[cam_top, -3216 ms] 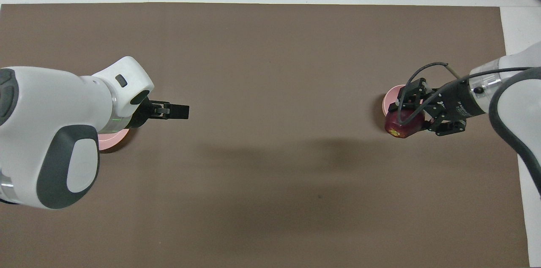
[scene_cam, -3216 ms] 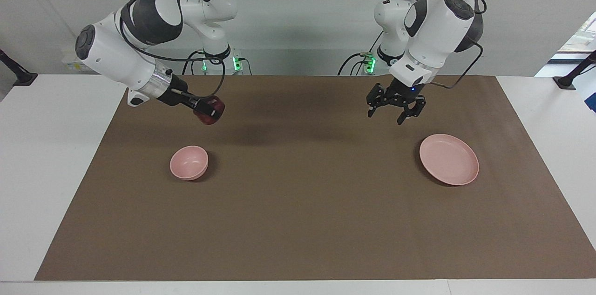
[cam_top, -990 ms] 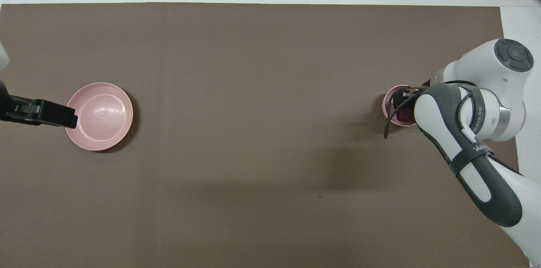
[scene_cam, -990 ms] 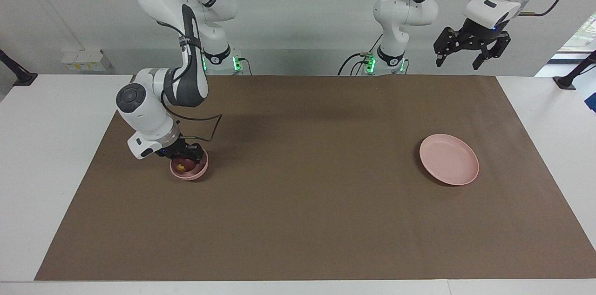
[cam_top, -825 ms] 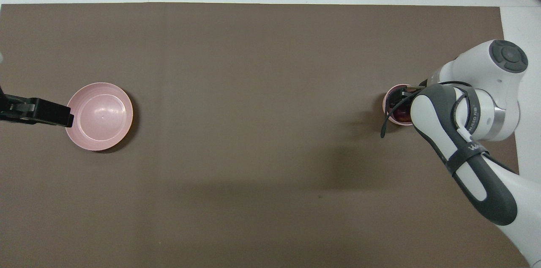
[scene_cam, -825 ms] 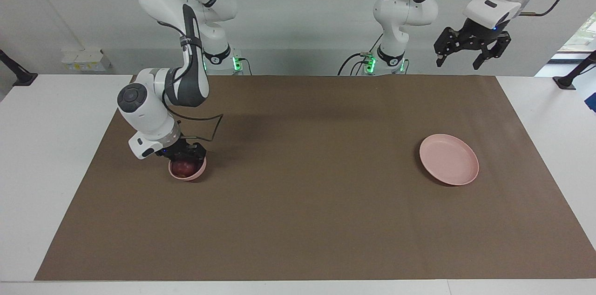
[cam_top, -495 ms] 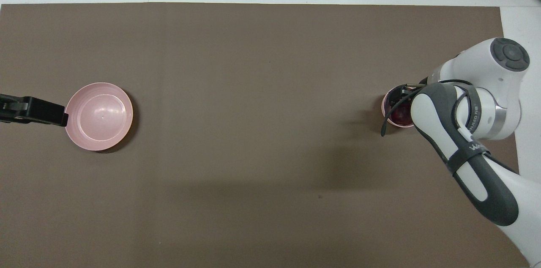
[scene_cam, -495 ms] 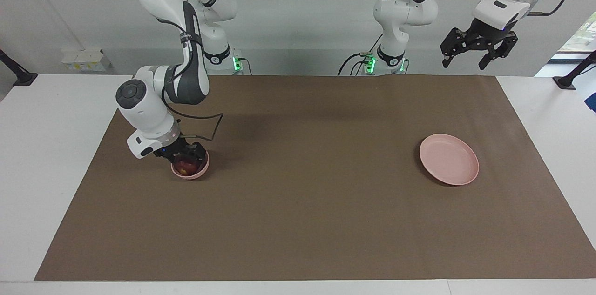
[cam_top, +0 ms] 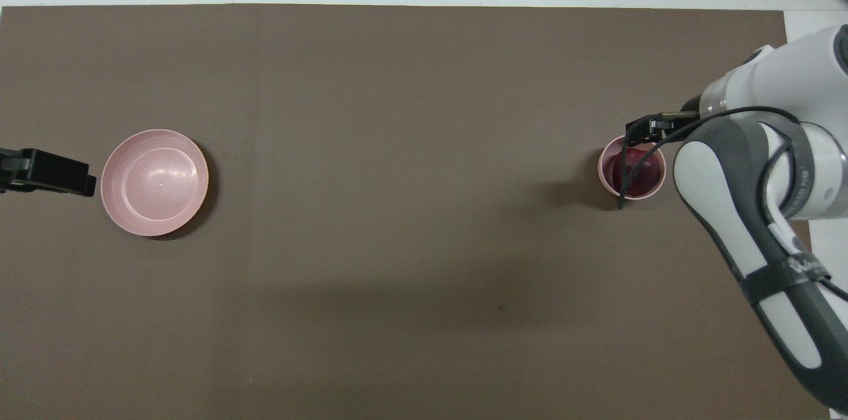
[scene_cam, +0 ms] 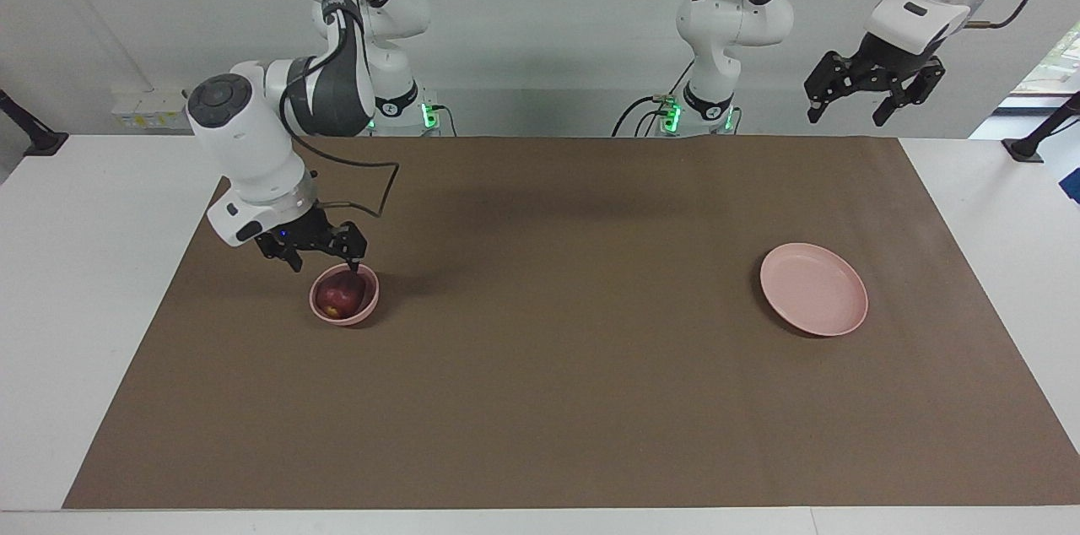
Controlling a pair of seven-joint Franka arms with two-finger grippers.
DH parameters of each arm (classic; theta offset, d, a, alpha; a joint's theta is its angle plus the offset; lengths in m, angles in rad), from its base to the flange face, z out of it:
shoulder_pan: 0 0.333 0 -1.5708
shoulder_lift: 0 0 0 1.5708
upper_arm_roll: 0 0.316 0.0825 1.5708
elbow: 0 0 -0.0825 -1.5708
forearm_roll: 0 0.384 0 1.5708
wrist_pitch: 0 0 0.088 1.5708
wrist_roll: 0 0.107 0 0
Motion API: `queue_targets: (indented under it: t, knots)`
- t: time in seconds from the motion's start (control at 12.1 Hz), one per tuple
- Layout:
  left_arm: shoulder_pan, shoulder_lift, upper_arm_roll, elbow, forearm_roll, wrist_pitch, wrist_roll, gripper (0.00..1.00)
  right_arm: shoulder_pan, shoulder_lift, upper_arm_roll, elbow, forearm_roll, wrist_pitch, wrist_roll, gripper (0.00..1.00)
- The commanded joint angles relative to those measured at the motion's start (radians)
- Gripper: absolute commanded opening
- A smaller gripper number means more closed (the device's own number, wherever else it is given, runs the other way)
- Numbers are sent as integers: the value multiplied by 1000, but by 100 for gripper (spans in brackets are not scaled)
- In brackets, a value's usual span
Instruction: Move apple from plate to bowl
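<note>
one apple (scene_cam: 342,294) sits in the one bowl (scene_cam: 366,310) at the right arm's end; one plate (scene_cam: 814,289) lies well apart. the facing view shows the right gripper (scene_cam: 323,258) spread just above the bowl, and the left gripper (scene_cam: 872,94) spread, waiting high up; of the left one, overhead shows only fingertips.

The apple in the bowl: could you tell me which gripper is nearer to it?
Right. The right gripper hangs open just above the apple in the bowl; the left gripper waits, raised at the plate's end.
</note>
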Motion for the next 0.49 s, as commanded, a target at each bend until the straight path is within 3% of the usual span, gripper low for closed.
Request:
queue_targets:
  t: [0.0,0.41]
  knots:
    - [13,1,-3,9,-7,-8,2,100,-6,-110,3,53,-40,-156,14,100]
    - [13,1,-5,9,-7,-8,2,100,-15,-202,-9,212,-62,-426,2,100]
